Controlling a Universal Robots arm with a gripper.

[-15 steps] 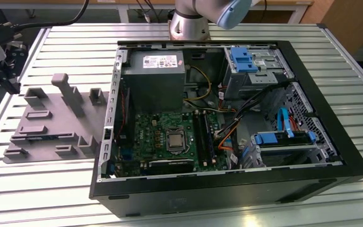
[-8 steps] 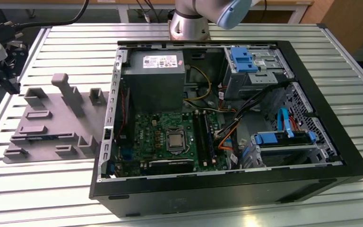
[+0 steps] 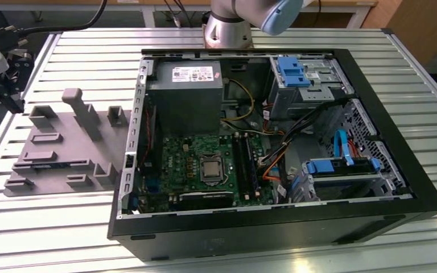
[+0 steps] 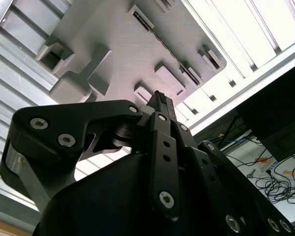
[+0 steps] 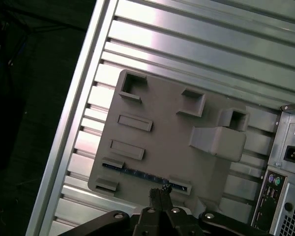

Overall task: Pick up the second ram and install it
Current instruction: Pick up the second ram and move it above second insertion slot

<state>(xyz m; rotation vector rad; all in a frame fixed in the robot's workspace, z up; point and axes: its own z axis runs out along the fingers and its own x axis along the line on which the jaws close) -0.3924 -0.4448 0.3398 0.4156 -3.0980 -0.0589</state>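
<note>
The second ram (image 5: 137, 173) lies in a slot of the grey holder (image 5: 162, 118) on the tabletop (image 5: 196, 44), beside the open computer (image 3: 279, 230). The jaws hang well above it, clenched together and empty. Picking it up and installing it both remain undone.

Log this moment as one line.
gripper: shut, empty, nearest ram | ram: in holder, not picked | case: open

Lab (slatted table (image 3: 66, 222), opened computer (image 3: 279, 230))
</note>
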